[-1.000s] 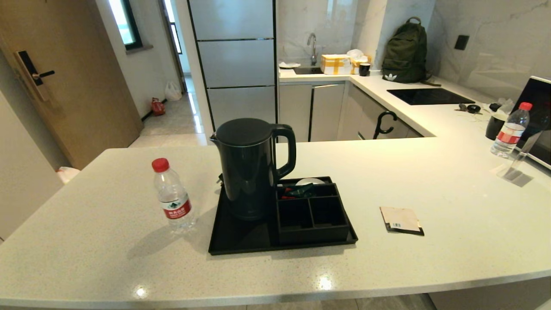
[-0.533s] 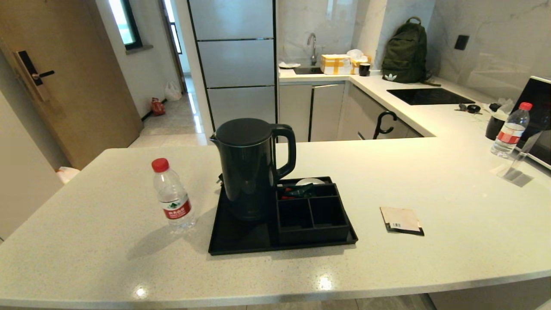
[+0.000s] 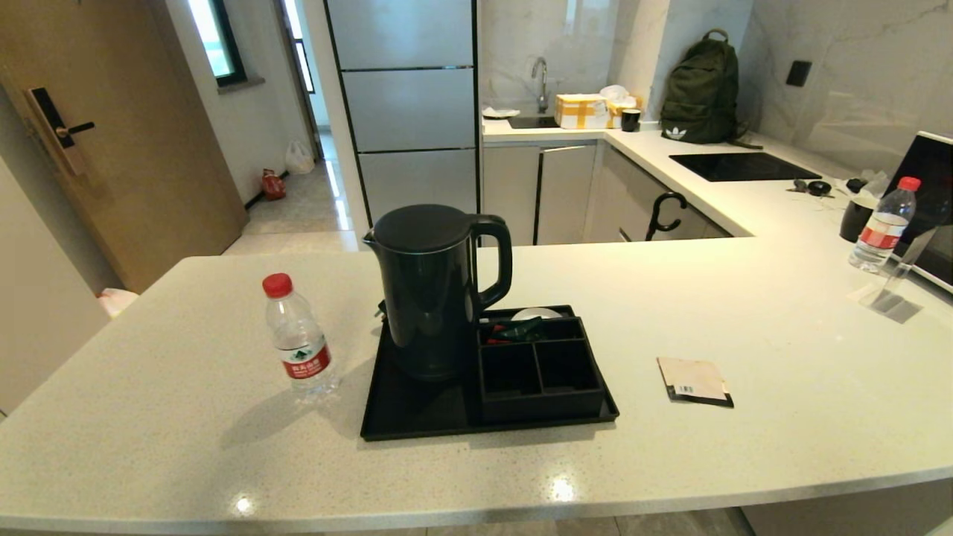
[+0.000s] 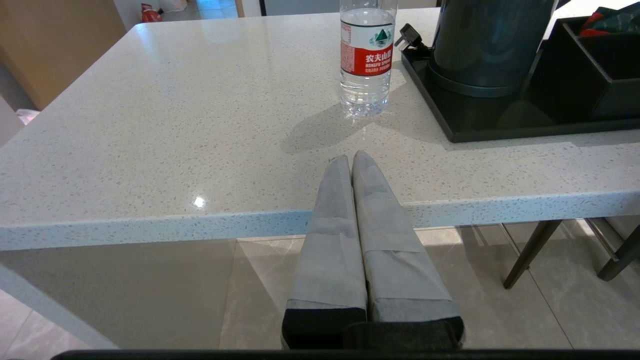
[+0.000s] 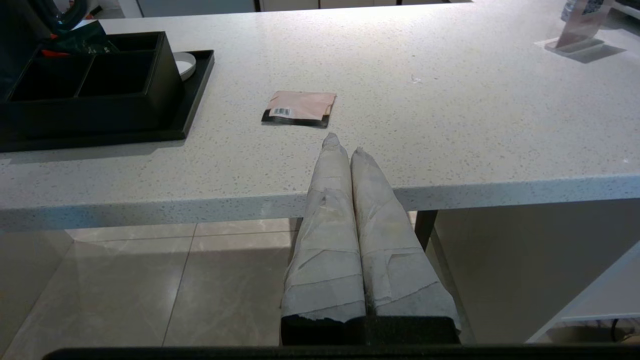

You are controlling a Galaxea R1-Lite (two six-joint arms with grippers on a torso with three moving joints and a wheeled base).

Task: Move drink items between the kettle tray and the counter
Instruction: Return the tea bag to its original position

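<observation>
Nothing has moved since the earlier frame: the water bottle (image 3: 298, 344) stands upright on the bench (image 3: 782, 313) just left of the kettle tray (image 3: 406, 413), and the sachet (image 3: 694, 381) lies flat to the tray's right. Left gripper (image 4: 352, 159) and right gripper (image 5: 343, 144) hover at the bench's near edge, jaws clenched together and empty.

Water bottle (image 4: 366, 55): red label with white Chinese words 农夫山泉, tiny white English line under it, too small to read. Green mountain picture above red band. Sachet (image 5: 299, 108): black-and-white barcode near black edge, numbers too small to read. Green backpack (image 3: 701, 89) at back: white three-leaf Adidas sign, no letters readable. Second bottle (image 3: 884, 223) far right: red label, words too small.
</observation>
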